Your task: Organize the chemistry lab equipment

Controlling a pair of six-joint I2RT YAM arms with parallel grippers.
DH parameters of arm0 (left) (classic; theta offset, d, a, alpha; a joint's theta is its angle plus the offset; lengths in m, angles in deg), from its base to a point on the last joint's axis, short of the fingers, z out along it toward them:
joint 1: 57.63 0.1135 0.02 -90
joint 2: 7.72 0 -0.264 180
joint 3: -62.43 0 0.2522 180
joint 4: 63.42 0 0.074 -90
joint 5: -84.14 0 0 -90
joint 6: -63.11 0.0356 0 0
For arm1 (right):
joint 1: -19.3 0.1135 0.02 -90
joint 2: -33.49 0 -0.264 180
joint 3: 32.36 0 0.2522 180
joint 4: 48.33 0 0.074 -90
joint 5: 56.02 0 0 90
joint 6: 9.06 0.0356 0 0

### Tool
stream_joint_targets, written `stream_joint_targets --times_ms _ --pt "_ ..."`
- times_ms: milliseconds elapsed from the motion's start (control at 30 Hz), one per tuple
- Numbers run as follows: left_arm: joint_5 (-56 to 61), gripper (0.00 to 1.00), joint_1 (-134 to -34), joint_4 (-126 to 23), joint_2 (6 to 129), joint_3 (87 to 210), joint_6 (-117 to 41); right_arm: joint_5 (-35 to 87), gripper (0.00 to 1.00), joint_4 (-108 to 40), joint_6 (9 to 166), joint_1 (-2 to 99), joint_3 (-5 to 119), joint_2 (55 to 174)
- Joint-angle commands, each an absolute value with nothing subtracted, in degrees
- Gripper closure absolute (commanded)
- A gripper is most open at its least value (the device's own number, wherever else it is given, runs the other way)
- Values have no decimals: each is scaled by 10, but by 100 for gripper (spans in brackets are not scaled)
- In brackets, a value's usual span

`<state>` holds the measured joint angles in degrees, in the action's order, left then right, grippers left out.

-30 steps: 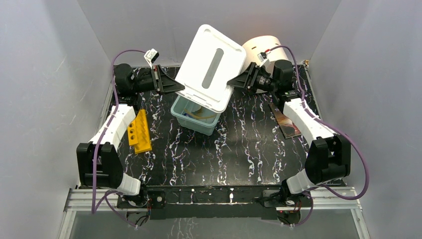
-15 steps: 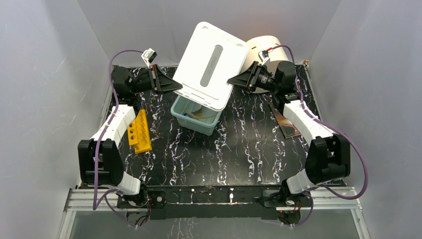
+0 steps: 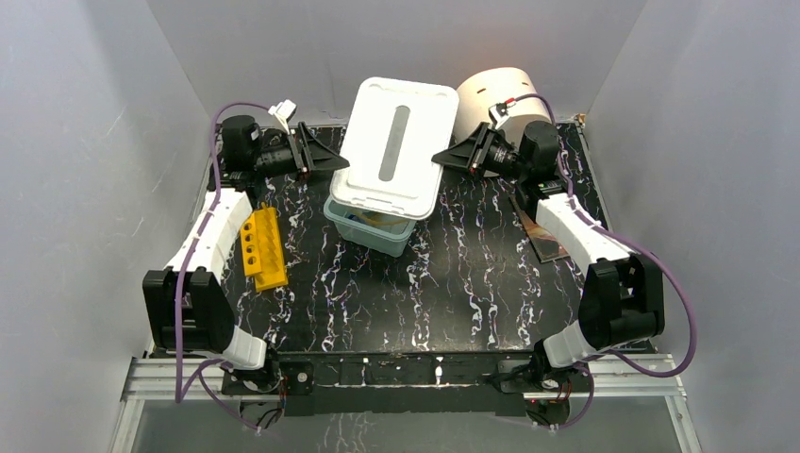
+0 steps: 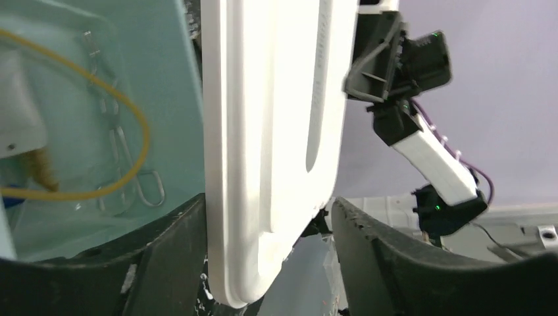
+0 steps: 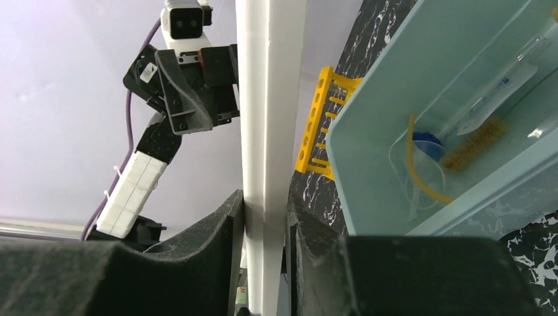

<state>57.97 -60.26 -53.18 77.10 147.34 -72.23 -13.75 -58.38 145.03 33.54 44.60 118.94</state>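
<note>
Bare worktop (image 3: 406, 302) lies open in front, with a rack (image 3: 263, 248) at the left. Behind it, the bin (image 3: 370, 231) holds tubing (image 4: 143, 128) and a brush (image 5: 472, 146), mostly hidden under the lid (image 3: 396, 146). The right end effector (image 3: 441, 157) pinches the lid's right edge. The left end effector (image 3: 338, 162) straddles the left edge, released.
</note>
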Motion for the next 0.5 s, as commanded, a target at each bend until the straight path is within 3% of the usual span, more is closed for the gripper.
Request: stream_joint_targets --times_ms 0,200,467 --pt "485 32 -588 -375 748 1517 -623 -133 89 -587 1450 337 451 1165" --pt "294 22 -577 -240 760 1566 -561 -101 90 -527 1447 341 441 1162" --pt "280 20 -577 -229 765 1546 -557 -16 94 -480 1462 359 414 1149"
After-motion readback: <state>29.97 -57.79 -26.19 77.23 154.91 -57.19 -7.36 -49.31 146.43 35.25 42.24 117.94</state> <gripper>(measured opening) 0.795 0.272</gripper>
